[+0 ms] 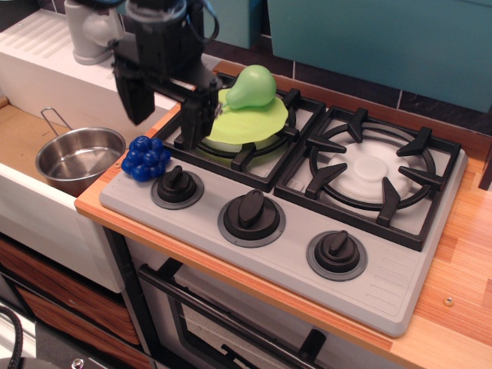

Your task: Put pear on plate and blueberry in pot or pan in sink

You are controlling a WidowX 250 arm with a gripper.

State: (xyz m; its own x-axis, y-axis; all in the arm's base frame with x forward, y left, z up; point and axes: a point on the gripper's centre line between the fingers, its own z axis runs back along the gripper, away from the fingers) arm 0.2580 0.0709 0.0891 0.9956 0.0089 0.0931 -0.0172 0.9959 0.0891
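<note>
A smooth pale-green plastic toy pear (251, 85) is shown lying on a round lime-green plastic plate (250, 123), which is seated on the rear left burner grate of a grey toy stove (407, 269). A black robot gripper (167, 115) is seen above the stove's left edge, just left of the plate and above a cluster of glossy deep-blue toy berries (145, 158). Its two fingers (197, 109) are spread wide apart and point downward; nothing is held between them. The berry cluster rests on the front left corner of the stove, just beside the leftmost black knob (176, 184). A small shiny stainless-steel pot (78, 158) with a thin wire loop handle is set in the white-walled sink (31, 207), left of the berries and apart from them. A grey faucet (90, 29) stands on the white ribbed drainboard (146, 73) behind. The stove is carried by a wooden tabletop (461, 307).
</note>
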